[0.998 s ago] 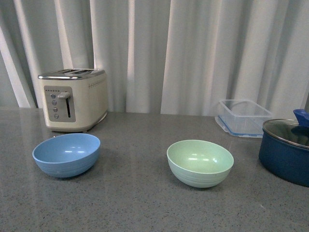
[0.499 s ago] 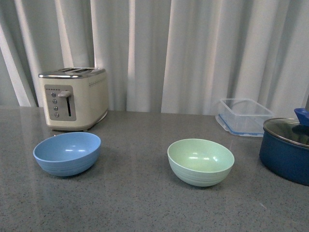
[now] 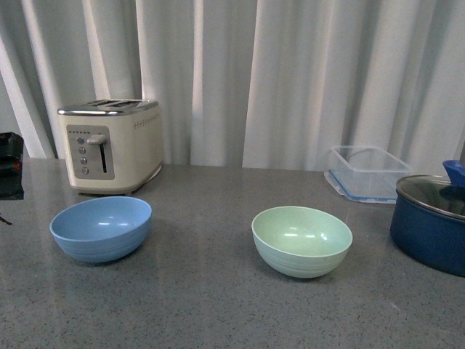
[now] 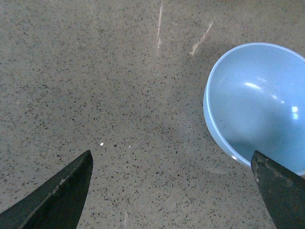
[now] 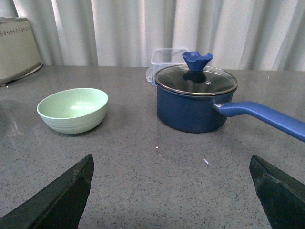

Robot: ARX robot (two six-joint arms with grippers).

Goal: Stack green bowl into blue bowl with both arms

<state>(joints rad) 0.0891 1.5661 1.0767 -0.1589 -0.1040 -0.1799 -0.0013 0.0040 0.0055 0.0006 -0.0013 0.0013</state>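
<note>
Green bowl (image 3: 301, 240) sits right of centre in the front view, upright on the grey tabletop (image 3: 211, 305). It's well apart from the blue bowl (image 3: 100, 228) at lower left, which stands in front of the toaster (image 3: 112, 147). Both look glossy, pale, faintly ridged near the base, and empty. I'd judge the green one light, stiff and a touch slick, so the thin rim is the place to pinch, one finger inside, one outside. Left gripper (image 4: 171, 191): jaws spread wide, nothing between them, blue bowl near one tip. Right gripper (image 5: 171, 195): likewise spread and empty, facing the green bowl and the navy pot (image 5: 193, 102).
</note>
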